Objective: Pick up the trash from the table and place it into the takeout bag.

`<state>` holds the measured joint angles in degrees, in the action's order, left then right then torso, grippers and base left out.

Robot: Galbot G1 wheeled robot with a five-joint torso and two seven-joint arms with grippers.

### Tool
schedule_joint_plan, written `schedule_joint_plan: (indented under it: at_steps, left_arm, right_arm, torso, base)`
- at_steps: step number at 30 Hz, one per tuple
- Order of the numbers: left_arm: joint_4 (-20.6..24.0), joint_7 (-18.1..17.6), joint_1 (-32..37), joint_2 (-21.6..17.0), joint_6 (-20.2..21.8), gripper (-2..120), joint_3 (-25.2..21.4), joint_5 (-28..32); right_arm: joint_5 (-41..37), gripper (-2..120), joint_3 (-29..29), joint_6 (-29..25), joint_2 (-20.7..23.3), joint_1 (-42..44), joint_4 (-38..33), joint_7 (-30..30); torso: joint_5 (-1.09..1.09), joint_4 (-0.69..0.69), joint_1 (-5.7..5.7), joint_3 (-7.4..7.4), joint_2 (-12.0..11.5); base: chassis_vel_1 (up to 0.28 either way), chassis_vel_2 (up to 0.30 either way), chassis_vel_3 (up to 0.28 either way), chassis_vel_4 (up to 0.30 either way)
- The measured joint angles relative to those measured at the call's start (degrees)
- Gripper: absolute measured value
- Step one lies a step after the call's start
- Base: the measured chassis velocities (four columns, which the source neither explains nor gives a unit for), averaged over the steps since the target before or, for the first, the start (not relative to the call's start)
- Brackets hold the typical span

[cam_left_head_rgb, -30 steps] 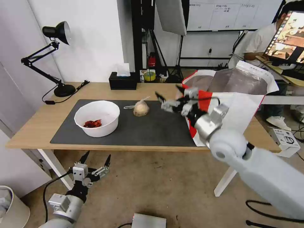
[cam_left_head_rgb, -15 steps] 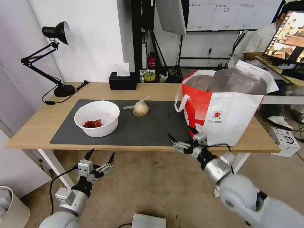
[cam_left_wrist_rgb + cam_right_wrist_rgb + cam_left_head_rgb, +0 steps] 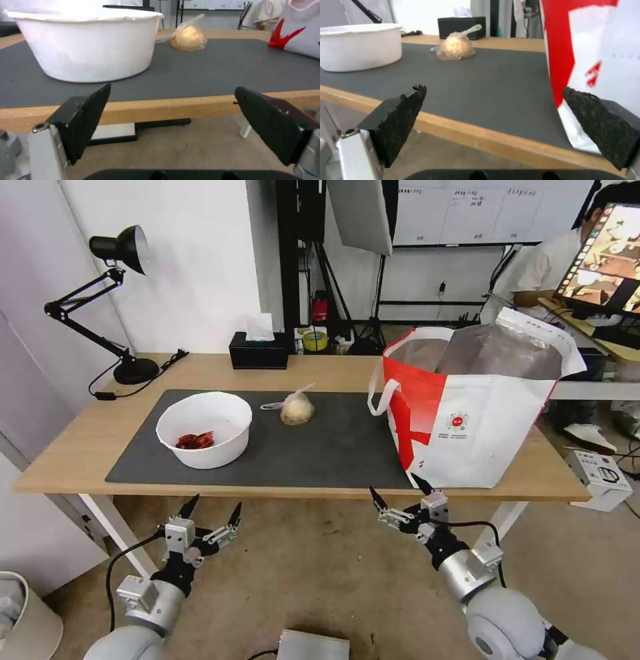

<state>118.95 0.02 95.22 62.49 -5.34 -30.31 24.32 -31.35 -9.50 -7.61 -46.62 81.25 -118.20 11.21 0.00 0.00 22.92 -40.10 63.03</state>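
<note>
Evidently unfinished: bowl (image 3: pixel 204 428) and knotted bag (image 3: pixel 296 409) lie on the mat (image 3: pixel 333 447) beside the tote (image 3: pixel 480 413); left gripper (image 3: pixel 210 510) and right gripper (image 3: pixel 400 492) hang spread, empty, below the table (image 3: pixel 80 447) edge.

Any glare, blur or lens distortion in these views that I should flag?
Head view: wide-angle bend, the table edges splay outward; focus is fine. Left wrist view: the bowl rim is blown out white, and the knotted bag behind it looks soft. Right wrist view: the takeout bag is close and soft-edged, its print is washed out.
</note>
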Motion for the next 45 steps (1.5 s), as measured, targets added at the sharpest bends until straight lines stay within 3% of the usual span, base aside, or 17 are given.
schedule_joint_plan:
  at_steps: [21, 31, 40, 43, 45]
  left_arm:
    - [-0.80, 0.06, -0.91, -0.70, -0.08, 100, 0.63, 0.21]
    - [-0.88, -0.08, -1.37, -1.36, 0.07, 100, 1.14, 0.44]
    - [-0.64, -0.40, -1.42, -1.81, 0.64, 100, 1.50, 0.85]
    - [-0.63, -0.58, -0.95, -1.37, 0.67, 100, 1.05, 0.76]
    - [-0.63, -0.58, -0.91, -1.30, 0.67, 100, 1.04, 0.74]
  right_arm:
    - [1.79, 100, -0.12, -0.40, -1.52, 1.73, -0.13, 1.44]
    - [-7.11, 100, 6.62, 3.14, 0.97, -11.87, 1.83, 0.44]
    - [-8.69, 100, 14.24, 5.77, -1.75, -23.05, 6.03, 1.70]
    - [-11.21, 100, 21.38, 7.97, -4.54, -32.35, 10.90, 3.22]
    - [-11.76, 100, 22.56, 8.32, -5.14, -33.91, 11.91, 3.44]
  torso:
    - [0.00, 0.00, 0.00, 0.00, 0.00]
    - [0.00, 0.02, 0.00, -0.01, 0.00]
    - [0.01, 0.01, 0.00, -0.01, -0.01]
    - [-0.01, 0.01, 0.00, -0.01, -0.01]
    - [-0.02, 0.00, 0.00, -0.01, -0.01]
  base:
    - [0.000, 0.000, 0.000, 0.000]
    - [0.000, 0.000, 0.000, 0.000]
    - [0.000, 0.000, 0.000, 0.000]
    - [0.000, 0.000, 0.000, 0.000]
    - [0.000, 0.000, 0.000, 0.000]
